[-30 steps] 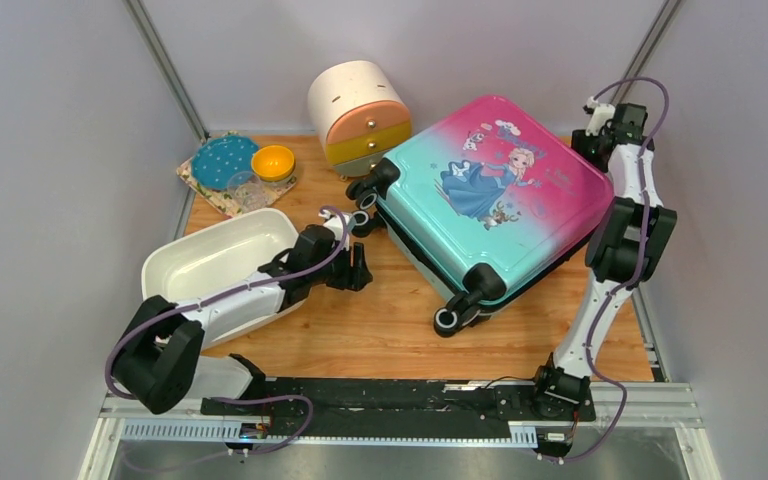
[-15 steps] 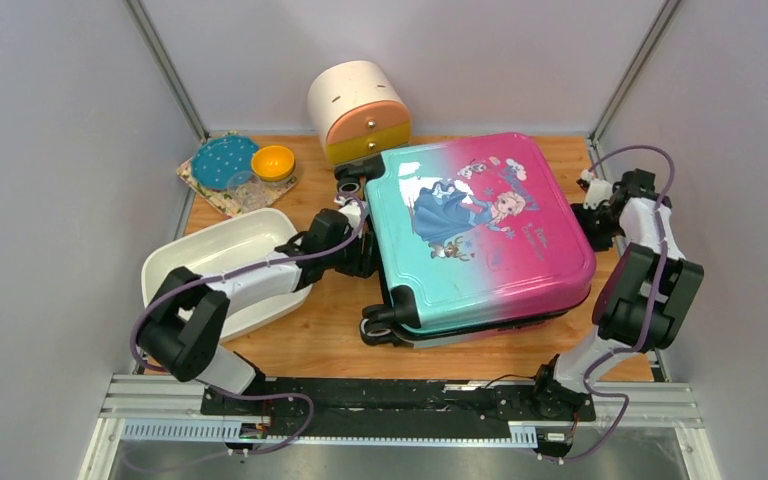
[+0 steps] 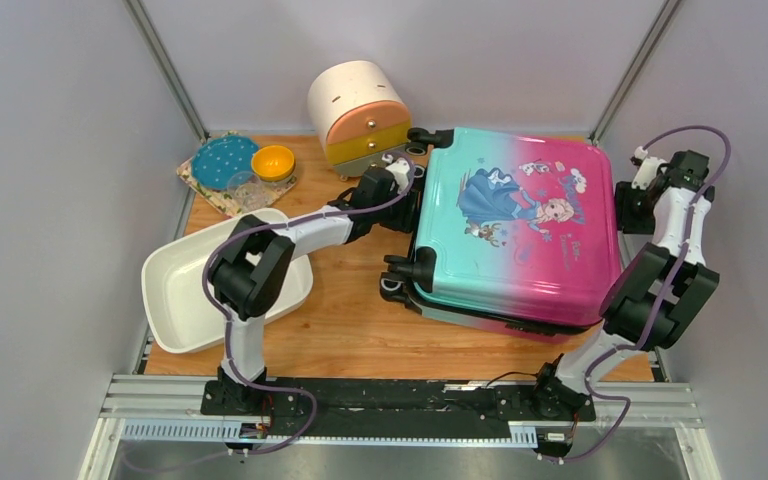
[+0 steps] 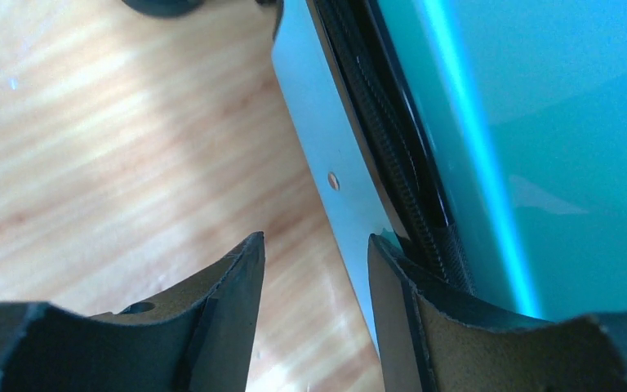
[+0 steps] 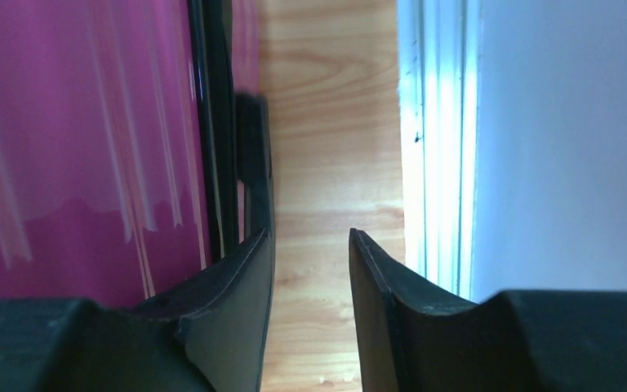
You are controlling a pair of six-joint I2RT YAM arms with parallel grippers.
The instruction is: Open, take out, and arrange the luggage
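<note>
The luggage, a closed pink-to-teal hard-shell suitcase with a princess print and black wheels, lies flat on the wooden table at the right. My left gripper is open and empty, against the suitcase's teal left edge. In the left wrist view its right finger touches the black zipper seam. My right gripper is open and empty at the suitcase's pink right edge. In the right wrist view its left finger lies along the shell and bare wood shows between the fingers.
A round cream drawer cabinet stands at the back, close to the suitcase's far-left wheel. A white plastic basin sits at the front left. A teal plate and an orange bowl lie on a mat back left. The enclosure's right wall is close.
The suitcase has turned and slid right and back, now nearly square to the table. My left arm reached farther along its teal edge. My right gripper moved forward and outward along its pink edge.
</note>
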